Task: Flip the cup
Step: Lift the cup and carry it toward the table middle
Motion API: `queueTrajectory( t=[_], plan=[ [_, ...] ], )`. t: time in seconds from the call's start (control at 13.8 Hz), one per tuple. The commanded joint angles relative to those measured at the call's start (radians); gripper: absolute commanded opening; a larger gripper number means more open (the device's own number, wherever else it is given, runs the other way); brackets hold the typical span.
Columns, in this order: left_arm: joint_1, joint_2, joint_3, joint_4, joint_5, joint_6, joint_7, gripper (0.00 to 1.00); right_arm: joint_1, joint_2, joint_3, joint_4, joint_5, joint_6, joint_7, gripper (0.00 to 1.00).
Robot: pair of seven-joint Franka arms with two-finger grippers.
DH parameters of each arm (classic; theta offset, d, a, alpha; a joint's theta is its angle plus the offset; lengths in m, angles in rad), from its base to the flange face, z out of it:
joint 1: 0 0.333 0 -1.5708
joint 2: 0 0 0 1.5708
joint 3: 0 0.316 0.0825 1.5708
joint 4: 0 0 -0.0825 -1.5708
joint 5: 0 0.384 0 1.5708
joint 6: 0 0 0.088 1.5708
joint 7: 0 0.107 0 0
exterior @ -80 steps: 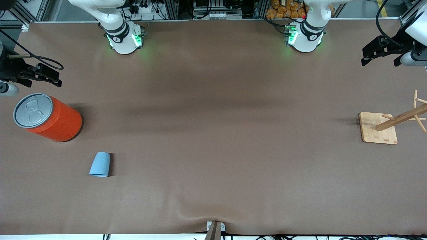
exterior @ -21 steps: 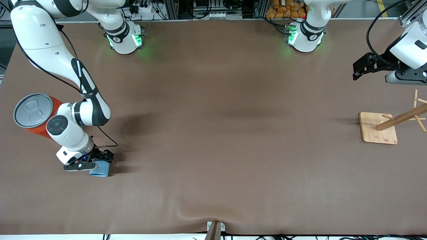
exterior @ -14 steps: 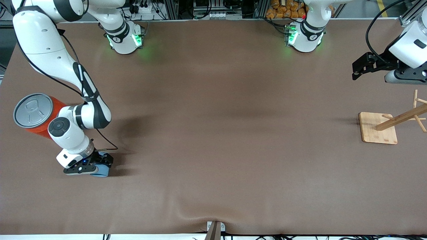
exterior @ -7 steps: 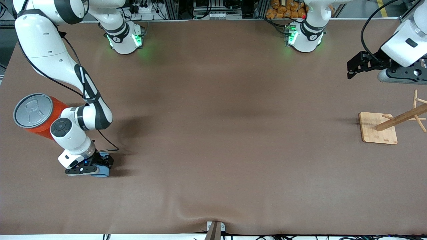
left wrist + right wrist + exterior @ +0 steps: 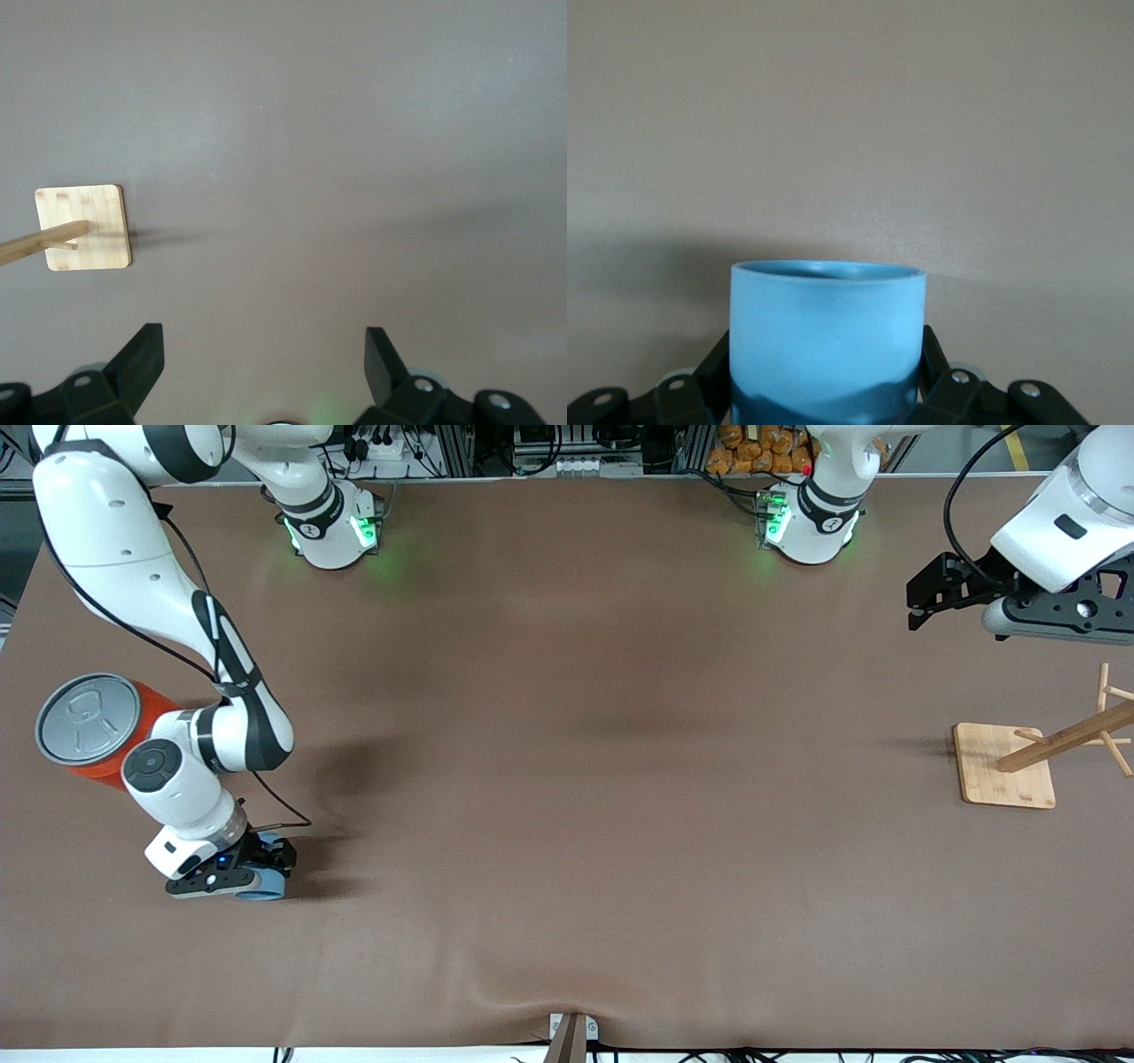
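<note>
Front view, cup: light blue, low at the right arm's end of the tabletop, nearer to the front camera than the orange can.
Front view, right end effector: down at the cup, closed on its sides.
Front view, left end effector: up over the left arm's end of the tabletop, fingers spread, nothing between them; this arm waits.
Front view, wooden rack: square base near the left arm's end, a slanted pole with pegs rising from it.
Left wrist view, left end effector: two dark fingers wide apart above bare tabletop.
Left wrist view, wooden rack: base lies flat, well apart from the fingers.
Right wrist view, cup: fills the space between the fingers, which press on both sides.
Right wrist view, right end effector: gripping the cup.
</note>
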Motion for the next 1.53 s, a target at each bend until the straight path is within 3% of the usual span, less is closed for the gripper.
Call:
queueTrajectory(
  t=[0.0,0.36,0.58,0.73,0.87,1.24,1.45],
  plan=[
    [0.007,-0.009,-0.018,0.009,0.005,-0.003,-0.008,1.00,-0.008,-0.089,0.036,-0.018,-0.019,-0.116,-0.066,0.56],
    [0.008,-0.001,-0.017,0.007,0.005,0.011,-0.006,1.00,0.027,-0.093,0.059,-0.006,-0.019,-0.127,-0.247,0.56],
    [0.013,-0.004,-0.017,0.006,0.003,0.011,0.006,1.00,0.019,-0.119,0.079,0.005,-0.012,-0.127,-0.455,0.56],
    [0.013,-0.006,-0.015,0.004,0.005,0.006,0.008,1.00,0.021,-0.160,0.108,0.000,-0.009,-0.202,-0.537,0.56],
    [0.014,-0.006,-0.015,0.004,0.006,0.003,0.011,1.00,0.019,-0.188,0.160,0.003,0.007,-0.282,-0.539,0.56],
    [0.014,-0.004,-0.015,0.007,0.009,0.008,0.008,1.00,0.045,-0.183,0.249,0.003,0.011,-0.284,-0.537,0.56],
    [0.019,-0.003,-0.014,0.007,0.009,0.012,0.009,1.00,0.164,-0.177,0.260,0.006,0.011,-0.276,-0.528,0.56]
  ],
)
